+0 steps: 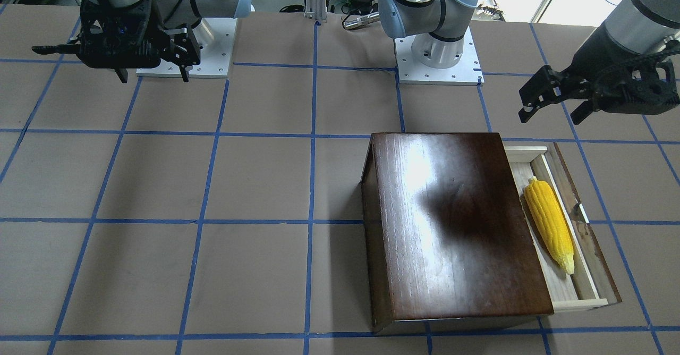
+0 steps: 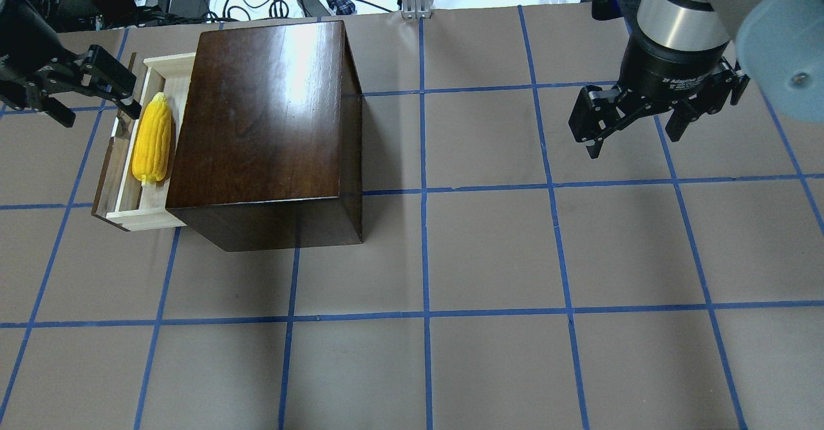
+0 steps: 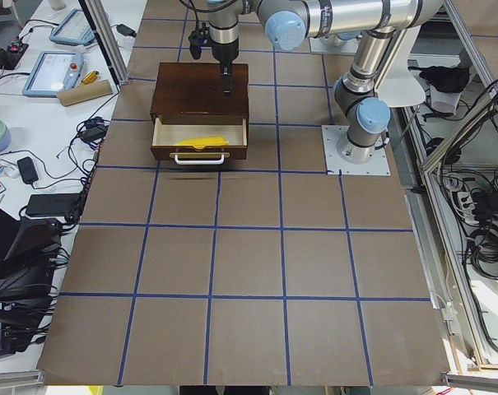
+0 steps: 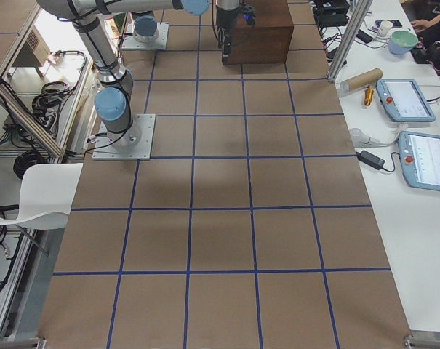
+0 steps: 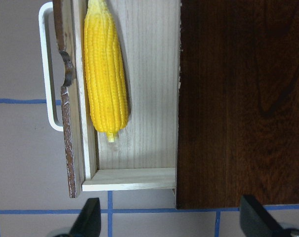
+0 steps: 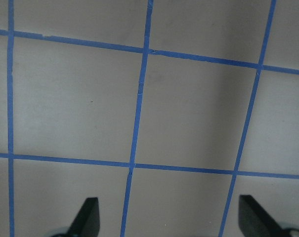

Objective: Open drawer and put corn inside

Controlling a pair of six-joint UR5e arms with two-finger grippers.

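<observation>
Overhead view, read from left to right. The left gripper [image 2: 98, 116] hangs above the far end of the drawer [image 2: 145, 216], its two fingers spread wide and holding nothing, well clear of everything below it. The drawer stands pulled part-way out of the left side of the box [image 2: 264, 114]. Its pale wood floor is exposed, and a white loop handle [image 5: 48, 89] sits on the dark front panel. The corn [image 2: 152, 140] lies flat inside the drawer, lengthwise along it and close against the inner face of the front wall. Its paler tapered tip points away from the robot. The box has a dark, glossy top and rests on the table [image 2: 489, 250], which is brown and marked with a grid of blue tape. At far right, the right gripper [image 2: 634, 143] hovers over bare table, well apart from the box, with its fingers also spread wide and empty
</observation>
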